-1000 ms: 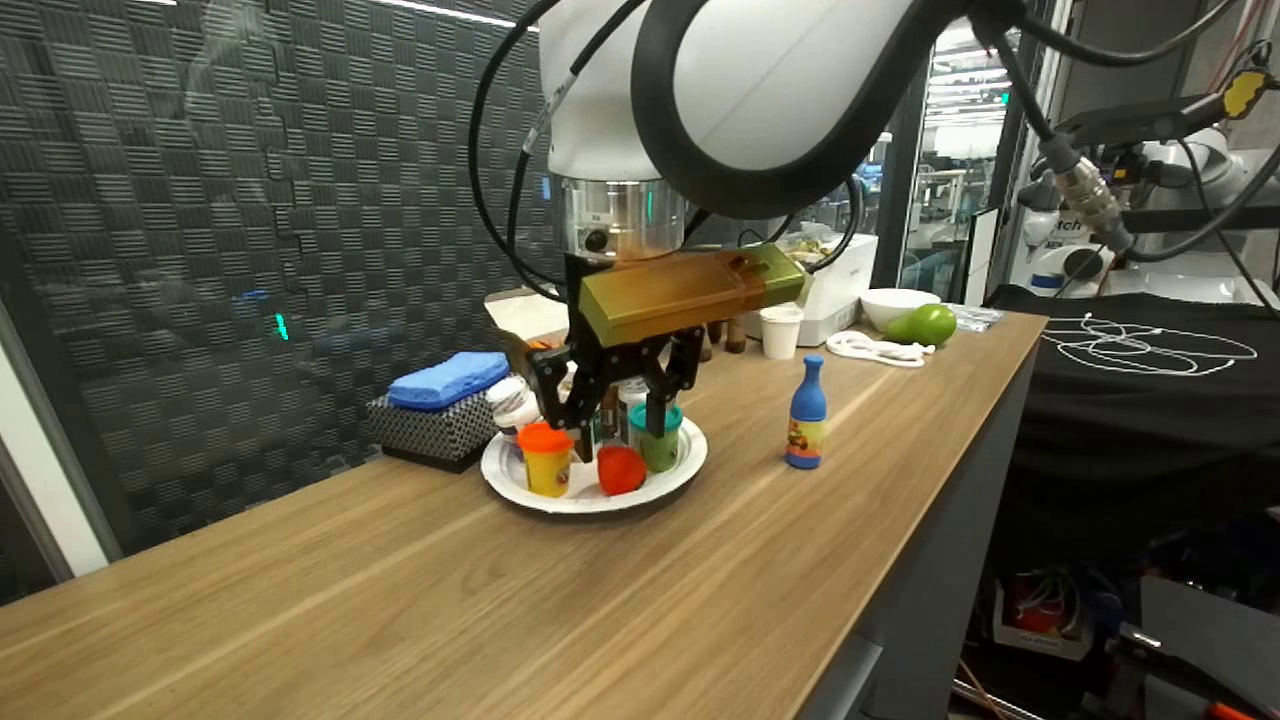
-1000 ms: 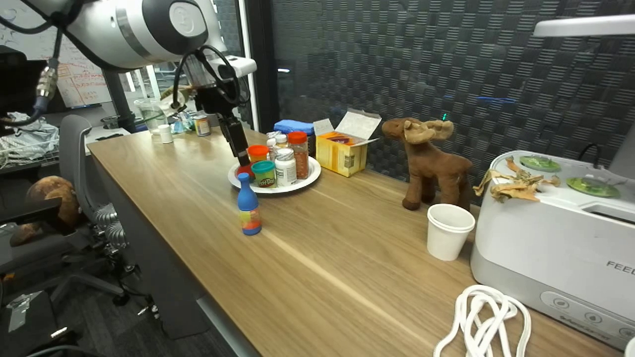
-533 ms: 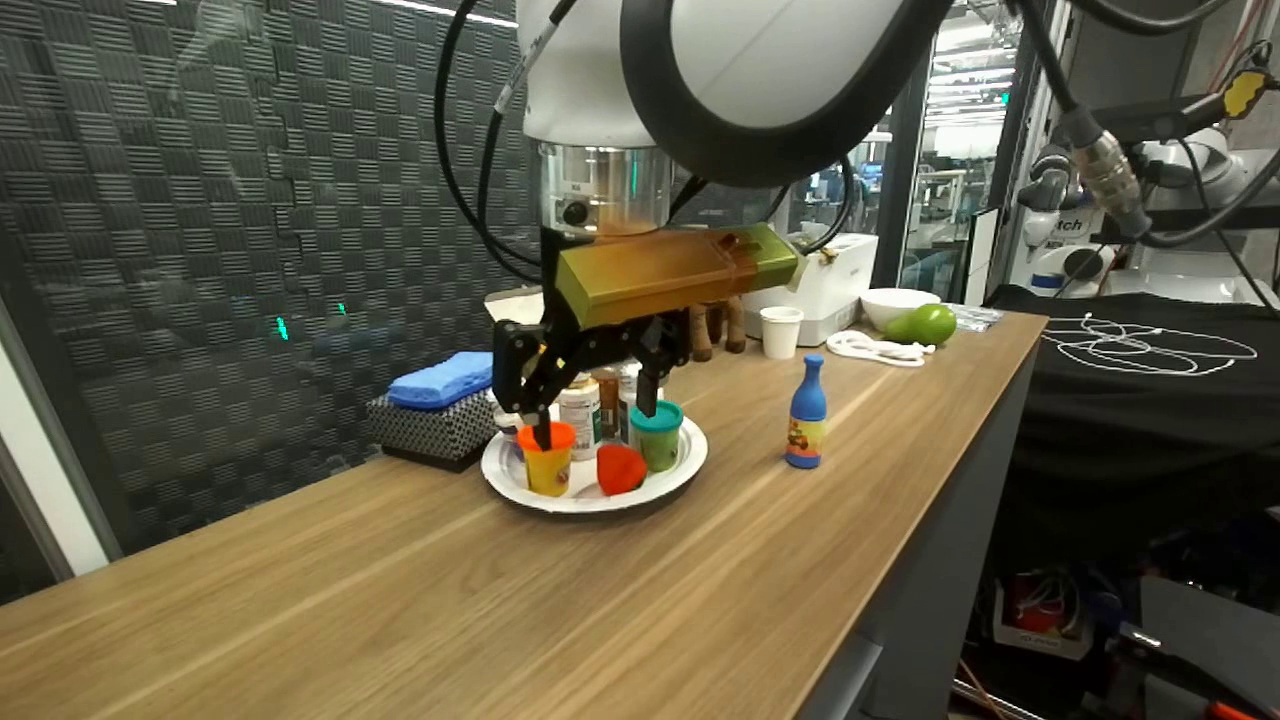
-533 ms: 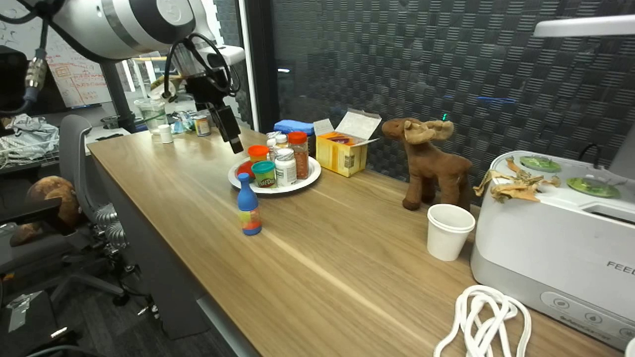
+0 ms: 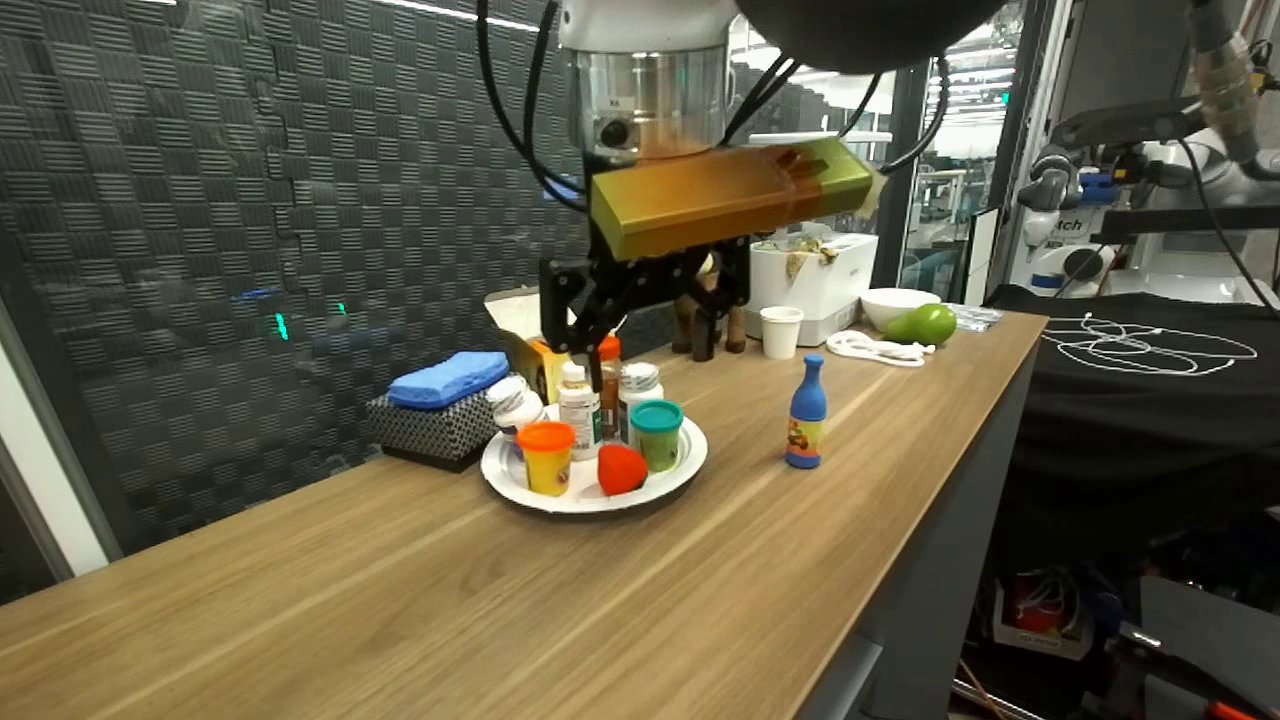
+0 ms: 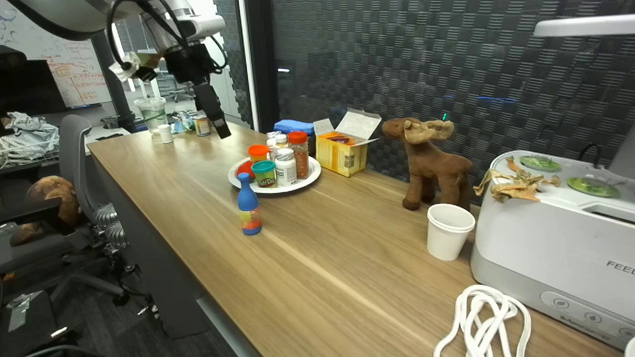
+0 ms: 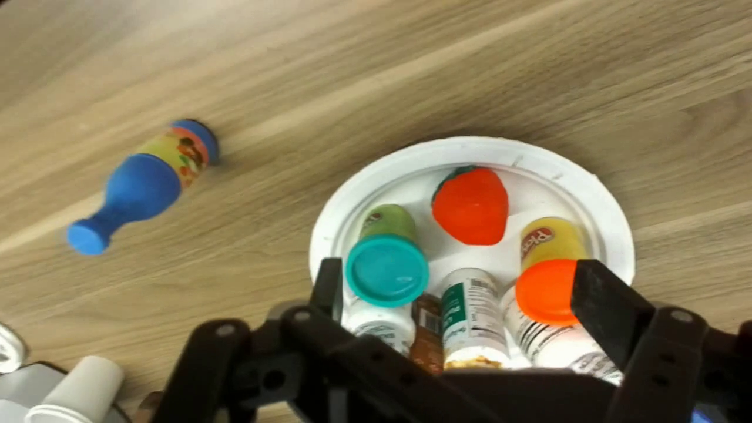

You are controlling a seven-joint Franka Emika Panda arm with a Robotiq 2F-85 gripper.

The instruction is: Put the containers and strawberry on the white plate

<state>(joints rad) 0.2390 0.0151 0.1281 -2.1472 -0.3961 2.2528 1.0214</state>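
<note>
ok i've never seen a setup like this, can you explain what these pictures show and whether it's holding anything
This is a robot arm ending in a two-fingered claw. Two cameras outside the robot view the counter from different places; a third rides on its wrist, so the dark claw fills the bottom of that picture.

On the counter, a white plate carries a red toy strawberry, a teal-lidded tub, an orange-lidded tub, three white bottles and a red-capped bottle. A blue bottle stands apart, off the plate. Also there: a stuffed moose and a white appliance.

Nothing is held: the claw hangs open, clear of the things below.
</note>
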